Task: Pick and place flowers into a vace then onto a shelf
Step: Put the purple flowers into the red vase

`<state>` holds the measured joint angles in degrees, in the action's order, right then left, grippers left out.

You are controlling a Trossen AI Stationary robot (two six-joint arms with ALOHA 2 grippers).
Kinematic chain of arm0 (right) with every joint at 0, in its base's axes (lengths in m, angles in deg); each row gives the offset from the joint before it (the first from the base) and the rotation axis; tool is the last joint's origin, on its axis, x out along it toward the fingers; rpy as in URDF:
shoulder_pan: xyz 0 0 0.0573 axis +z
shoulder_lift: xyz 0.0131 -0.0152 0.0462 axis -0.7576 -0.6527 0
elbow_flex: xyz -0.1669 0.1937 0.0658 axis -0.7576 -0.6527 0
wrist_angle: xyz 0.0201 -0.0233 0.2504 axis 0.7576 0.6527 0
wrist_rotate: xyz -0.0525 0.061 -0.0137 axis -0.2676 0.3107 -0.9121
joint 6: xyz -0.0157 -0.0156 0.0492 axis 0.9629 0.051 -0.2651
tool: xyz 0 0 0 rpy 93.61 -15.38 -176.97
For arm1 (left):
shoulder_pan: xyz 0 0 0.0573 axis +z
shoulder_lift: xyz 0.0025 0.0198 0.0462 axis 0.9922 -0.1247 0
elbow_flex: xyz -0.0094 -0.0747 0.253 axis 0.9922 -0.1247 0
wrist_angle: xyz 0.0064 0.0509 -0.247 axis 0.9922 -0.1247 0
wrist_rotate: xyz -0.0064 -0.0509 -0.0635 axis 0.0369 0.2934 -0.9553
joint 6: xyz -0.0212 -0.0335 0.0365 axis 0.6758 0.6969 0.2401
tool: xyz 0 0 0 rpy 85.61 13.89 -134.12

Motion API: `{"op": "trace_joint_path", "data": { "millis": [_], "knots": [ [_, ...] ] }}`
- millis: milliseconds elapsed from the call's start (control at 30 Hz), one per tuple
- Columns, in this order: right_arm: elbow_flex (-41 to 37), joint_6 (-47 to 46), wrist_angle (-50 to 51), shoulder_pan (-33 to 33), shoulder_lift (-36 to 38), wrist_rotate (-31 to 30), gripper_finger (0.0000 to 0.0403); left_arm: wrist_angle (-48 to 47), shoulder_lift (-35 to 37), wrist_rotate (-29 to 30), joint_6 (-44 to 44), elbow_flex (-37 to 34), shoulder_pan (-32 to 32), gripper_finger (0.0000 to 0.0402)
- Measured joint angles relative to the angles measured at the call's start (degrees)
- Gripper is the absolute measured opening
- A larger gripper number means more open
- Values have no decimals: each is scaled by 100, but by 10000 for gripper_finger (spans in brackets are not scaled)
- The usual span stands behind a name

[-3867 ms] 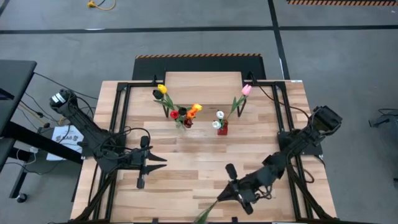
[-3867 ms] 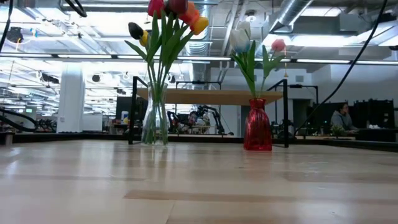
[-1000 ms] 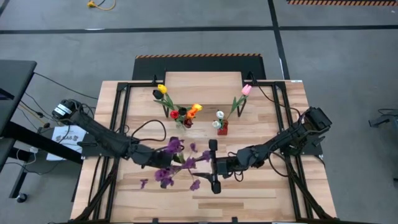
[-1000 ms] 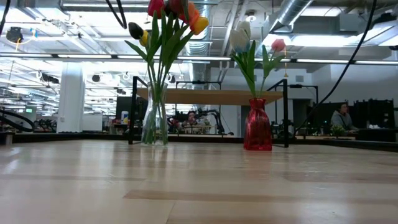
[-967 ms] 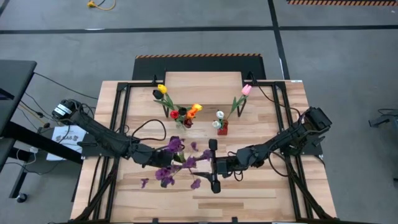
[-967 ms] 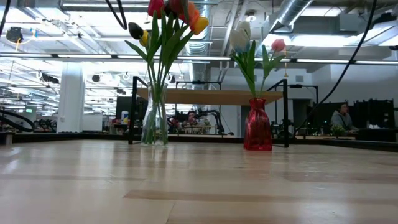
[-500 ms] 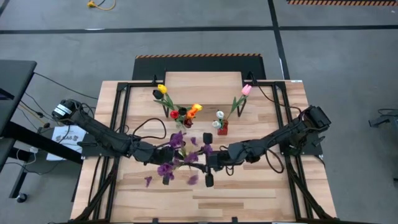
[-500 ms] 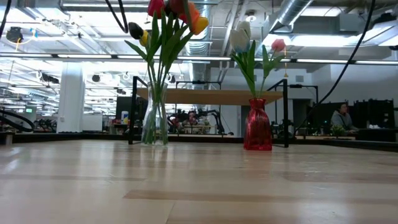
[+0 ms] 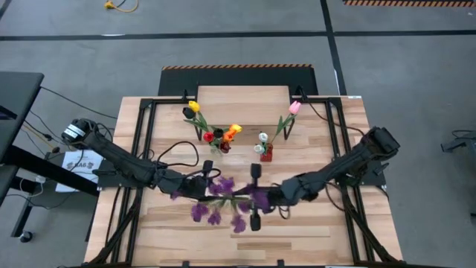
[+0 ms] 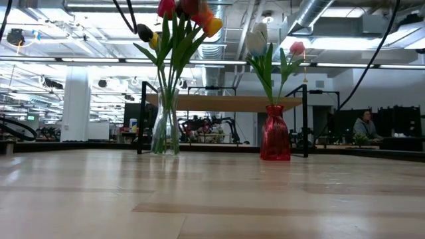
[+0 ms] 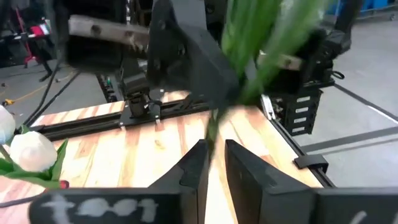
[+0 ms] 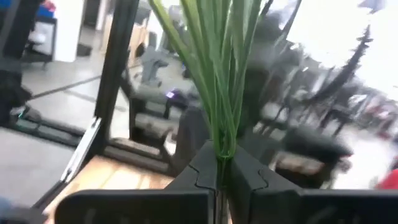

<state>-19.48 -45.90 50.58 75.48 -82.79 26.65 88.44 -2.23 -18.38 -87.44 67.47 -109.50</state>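
**Purple sprigs held between both grippers at mid-table**

Purple sprigs (image 9: 223, 201) hung over the table's middle, in front of the red vase (image 9: 265, 154). I saw my right gripper (image 12: 219, 167) clamped on their green stems; my left gripper (image 11: 211, 163) stood slightly parted around a stem.

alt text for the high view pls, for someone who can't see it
Seen from above, the left gripper and right gripper meet at the middle of the wooden table over a purple sprig. Behind them stand a clear vase of tulips and a red vase, before the shelf.
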Motion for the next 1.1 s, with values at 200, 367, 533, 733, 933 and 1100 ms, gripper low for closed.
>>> {"op": "trace_joint_path", "data": {
  "millis": [200,367,533,733,933,1100],
  "knots": [
    [4,464,222,452,505,-919,3,-12,128,347,-35,-7,-148,41],
    [4,550,625,819,1116,-1069,2,141,347,1188,-161,-25,-494,41],
    [-277,345,1172,1175,1694,-1930,1,1353,691,2182,-982,-477,-1173,41],
    [-1877,361,-244,1514,2603,-3000,1,2353,1472,2395,-1302,-1329,-1727,41],
    [-3754,1021,-3001,1201,3514,-2829,1,2737,2128,2109,-1227,-1985,-1798,41],
    [-4516,435,-3601,115,3516,-2076,1,2725,2329,2057,-1209,-2235,-1796,41]
  ]
}}
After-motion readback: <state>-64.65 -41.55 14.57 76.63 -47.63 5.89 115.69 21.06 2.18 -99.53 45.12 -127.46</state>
